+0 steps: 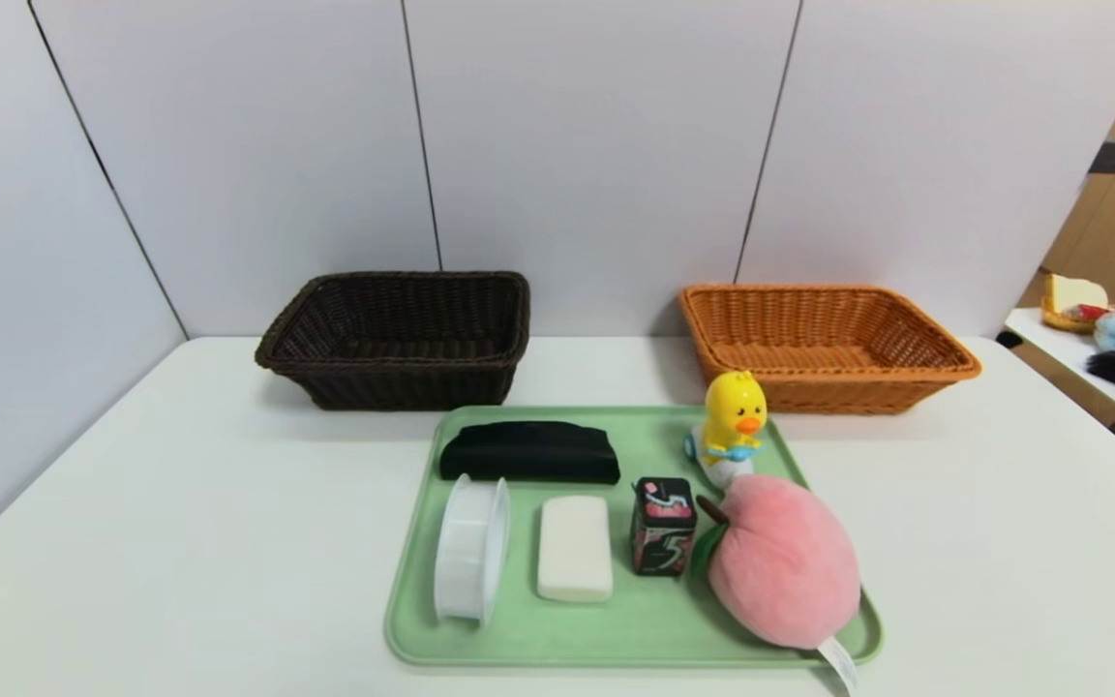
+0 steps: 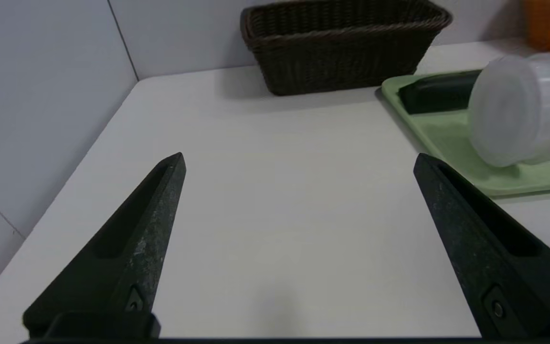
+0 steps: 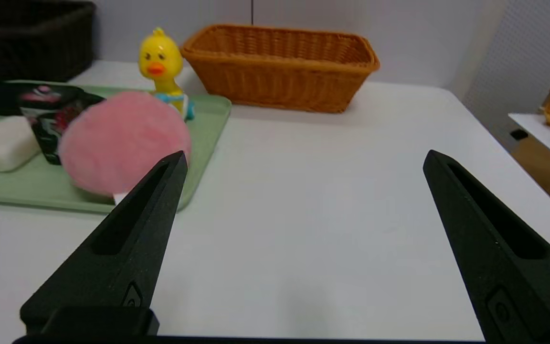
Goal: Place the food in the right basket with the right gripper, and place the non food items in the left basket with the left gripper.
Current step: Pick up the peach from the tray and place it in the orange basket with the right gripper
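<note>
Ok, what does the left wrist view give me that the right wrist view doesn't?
Only the left wrist view: the left gripper, jaws wide apart over bare table with nothing between them, the white round ribbed container lying on its side on the tray, and the black folded pouch behind it.
Only the right wrist view: the right gripper, jaws wide apart and empty, the plush peach, the duck toy, the black canister and the white bar.
Both: the green tray, the dark brown basket and the orange basket.

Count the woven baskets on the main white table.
2. The dark brown woven wicker basket sits at the back left; the orange-tan woven wicker basket sits at the back right, behind the green tray. None seems hidden.
</note>
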Tool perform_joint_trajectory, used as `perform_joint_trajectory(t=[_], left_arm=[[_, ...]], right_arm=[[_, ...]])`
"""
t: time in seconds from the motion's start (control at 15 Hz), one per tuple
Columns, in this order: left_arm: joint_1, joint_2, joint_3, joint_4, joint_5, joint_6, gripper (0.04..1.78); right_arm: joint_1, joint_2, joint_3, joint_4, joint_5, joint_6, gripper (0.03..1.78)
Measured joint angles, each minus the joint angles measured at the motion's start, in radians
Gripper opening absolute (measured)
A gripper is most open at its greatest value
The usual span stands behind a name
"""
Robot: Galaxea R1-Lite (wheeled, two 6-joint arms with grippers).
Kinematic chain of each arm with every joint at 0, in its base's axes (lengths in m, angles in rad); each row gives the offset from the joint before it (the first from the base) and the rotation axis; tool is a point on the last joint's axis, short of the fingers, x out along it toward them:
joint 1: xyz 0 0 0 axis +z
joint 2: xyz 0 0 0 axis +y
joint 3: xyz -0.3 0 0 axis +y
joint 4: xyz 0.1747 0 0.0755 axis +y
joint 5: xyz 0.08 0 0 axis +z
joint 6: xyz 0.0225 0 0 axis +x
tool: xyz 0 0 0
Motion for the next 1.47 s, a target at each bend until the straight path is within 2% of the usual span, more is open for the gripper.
perform_joint_trajectory(t=[0.13,0.33,0.53,0.73,1.0,1.2,1.33,1.47], left_arm=[[0.000,0.076,-0.113,0.008,-0.030,0.001,1.69],[-0.002,0.278,-0.295,-0.031,-0.047,0.002,1.69],[-0.004,0.540,-0.496,-0.106,-0.060,0.003,1.69],[-0.005,0.801,-0.702,-0.153,-0.063,0.004,1.69],[-0.008,1.074,-0.844,-0.170,-0.066,0.017,1.69],[-0.010,1.188,-0.866,-0.173,-0.061,0.077,1.69],[-0.011,1.228,-0.868,-0.174,-0.057,0.109,1.69],[-0.010,1.251,-0.869,-0.174,-0.056,0.115,1.69]], right_arm=[[0.001,0.071,-0.120,0.018,0.062,0.000,1.71],[0.011,0.263,-0.319,0.016,0.107,-0.001,1.71],[0.019,0.517,-0.534,-0.026,0.133,-0.001,1.71],[0.022,0.787,-0.728,-0.103,0.140,-0.002,1.71],[0.043,1.096,-0.900,-0.121,0.141,-0.004,1.71],[0.096,1.256,-0.951,-0.032,0.136,-0.059,1.71],[0.140,1.308,-0.966,0.091,0.123,-0.123,1.71],[0.201,1.330,-0.969,0.240,0.086,-0.176,1.71]])
